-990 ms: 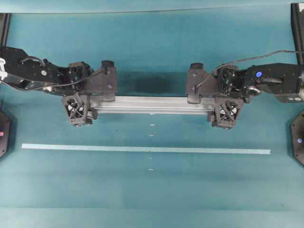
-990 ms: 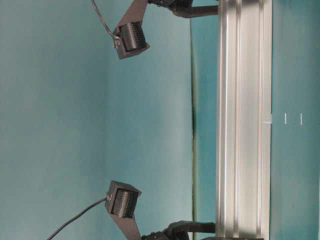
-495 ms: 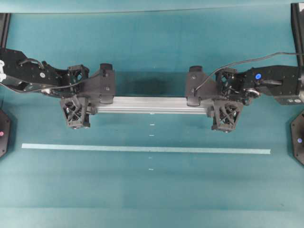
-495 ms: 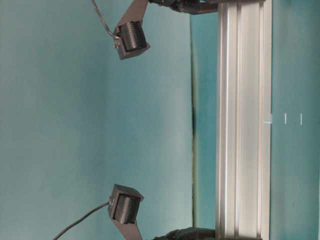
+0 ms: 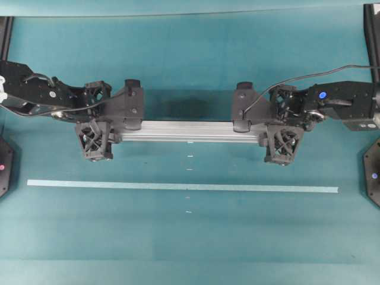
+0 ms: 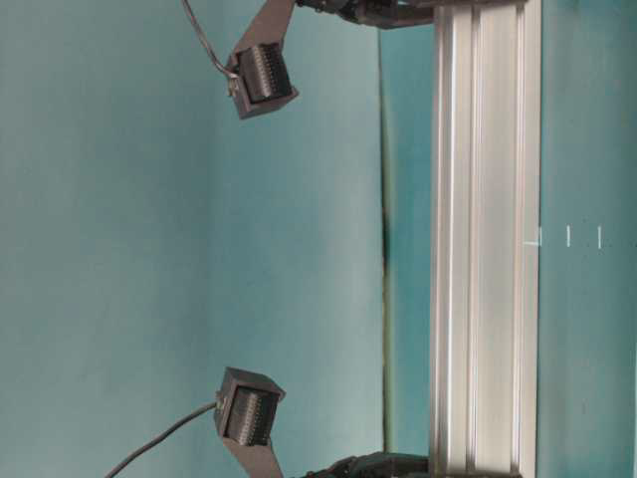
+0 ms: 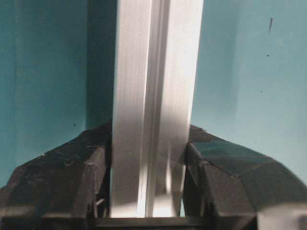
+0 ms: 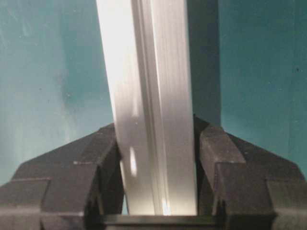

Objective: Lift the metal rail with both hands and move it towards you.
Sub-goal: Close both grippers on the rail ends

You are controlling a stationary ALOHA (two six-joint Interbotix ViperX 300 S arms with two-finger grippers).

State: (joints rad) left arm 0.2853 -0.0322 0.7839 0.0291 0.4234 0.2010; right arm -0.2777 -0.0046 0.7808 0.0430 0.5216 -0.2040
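The metal rail [image 5: 190, 130] is a long silver grooved bar lying across the middle of the teal table in the overhead view. My left gripper [image 5: 98, 123] is shut on its left end and my right gripper [image 5: 285, 123] on its right end, with one lattice finger on each long side. In the left wrist view the rail [image 7: 151, 96] runs up between both black fingers [image 7: 72, 182], which press its sides. The right wrist view shows the rail [image 8: 148, 96] held the same way. The table-level view shows the rail [image 6: 483, 249] close to the table.
A thin pale tape strip [image 5: 178, 186] lies across the table, nearer the front than the rail. Small white marks [image 5: 189, 157] sit between them. Black arm bases [image 5: 373, 172] stand at the left and right table edges.
Both grippers have shifted slightly on the rail ends in the first half second, the left one a little to the left. The rail looks slightly narrower from above. Since then nothing has moved.
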